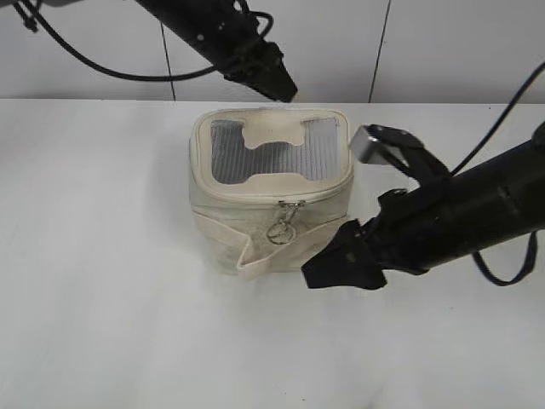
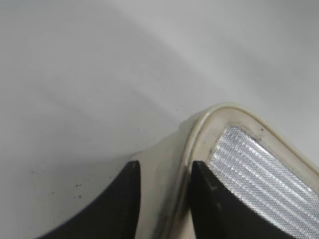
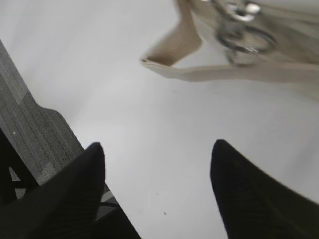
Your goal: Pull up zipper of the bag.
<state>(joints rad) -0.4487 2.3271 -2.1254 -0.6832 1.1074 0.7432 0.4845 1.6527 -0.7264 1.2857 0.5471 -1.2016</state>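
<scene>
Two grippers at work: the left gripper [image 2: 162,199] moves, part open, by the back rim of the bag [image 1: 271,204] mid-table, while the right gripper [image 3: 157,164], jaws spread, is clear of the front zipper's [image 1: 289,203] ring pulls [image 3: 244,37].

No readable text

We find no words, labels, brands or numbers on the bag [image 1: 271,200] or elsewhere.

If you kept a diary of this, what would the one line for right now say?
left gripper: part open by bag back rim | right gripper: open, short of ring pulls | zipper: pulls together at front
</scene>
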